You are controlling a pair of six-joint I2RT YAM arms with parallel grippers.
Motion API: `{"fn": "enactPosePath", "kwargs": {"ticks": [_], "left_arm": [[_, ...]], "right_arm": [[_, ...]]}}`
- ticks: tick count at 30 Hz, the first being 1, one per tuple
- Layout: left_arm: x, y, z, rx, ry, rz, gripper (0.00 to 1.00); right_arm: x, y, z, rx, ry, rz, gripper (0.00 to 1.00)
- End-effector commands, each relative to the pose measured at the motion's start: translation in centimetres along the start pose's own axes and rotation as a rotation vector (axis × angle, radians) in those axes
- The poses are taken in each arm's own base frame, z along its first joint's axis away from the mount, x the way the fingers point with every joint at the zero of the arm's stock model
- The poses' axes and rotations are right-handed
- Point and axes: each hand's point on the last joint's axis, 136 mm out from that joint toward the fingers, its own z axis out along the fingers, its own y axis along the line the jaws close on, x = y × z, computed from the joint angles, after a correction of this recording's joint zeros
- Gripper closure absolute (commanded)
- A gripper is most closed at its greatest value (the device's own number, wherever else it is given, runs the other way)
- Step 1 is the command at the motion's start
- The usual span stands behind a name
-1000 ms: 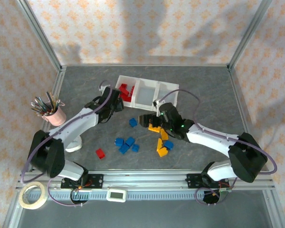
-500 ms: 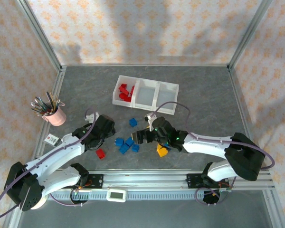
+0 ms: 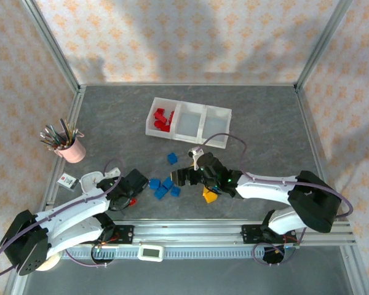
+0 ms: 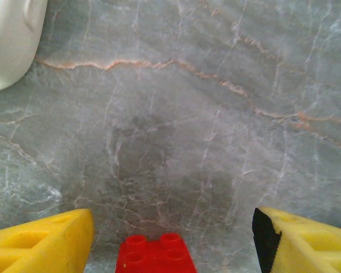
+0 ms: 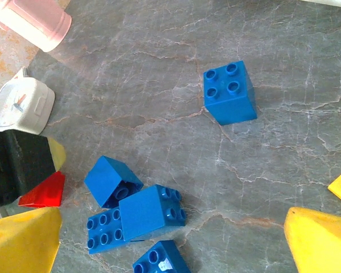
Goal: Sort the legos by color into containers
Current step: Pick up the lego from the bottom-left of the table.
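My left gripper (image 3: 132, 193) hangs open low over the table. A red lego (image 4: 155, 254) lies between its yellow fingers (image 4: 40, 242) without touching them. My right gripper (image 3: 181, 178) is open near a cluster of blue legos (image 5: 150, 210), nothing between its fingers (image 5: 321, 239). Another blue lego (image 5: 230, 92) lies apart, farther back. Yellow-orange legos (image 3: 209, 195) sit under the right arm. The containers (image 3: 203, 132) stand in a row at the back; the left bin holds several red legos (image 3: 163, 118), and the other two look empty.
A pink cup of pens (image 3: 71, 147) stands at the left. A small white device (image 3: 66, 180) lies near the left arm. A tape roll (image 3: 42, 253) rests at the front left corner, off the mat.
The left arm swung back from the bins and came down over the red lego at the front left. The right gripper moved toward the front, closer to the blue cluster.
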Motion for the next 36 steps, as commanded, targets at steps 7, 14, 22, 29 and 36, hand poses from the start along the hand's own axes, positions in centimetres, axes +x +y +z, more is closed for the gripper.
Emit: {"fn": "enactPosePath", "kwargs": {"ticks": [7, 14, 22, 29, 36], "left_arm": [[1.3, -0.7, 0.1, 0.046, 0.017, -0.008, 0.29], [1.6, -1.5, 0.3, 0.066, 0.019, 0.022, 0.43], [1.4, -1.6, 0.3, 0.050, 0.009, 0.050, 0.59], [0.5, -3.2, -0.9, 0.114, -0.012, 0.051, 0.66], [-2.0, -5.9, -3.6, 0.205, -0.083, 0.046, 0.67]], "right_arm": [[0.2, -0.6, 0.7, 0.034, 0.001, 0.017, 0.00], [0.4, -0.8, 0.9, 0.037, 0.005, 0.029, 0.00], [0.3, -0.6, 1.0, 0.031, 0.003, 0.038, 0.00], [-1.1, 0.0, 0.4, 0.022, -0.033, 0.037, 0.00], [-3.5, -0.5, -0.8, 0.049, -0.083, 0.056, 0.00]]}}
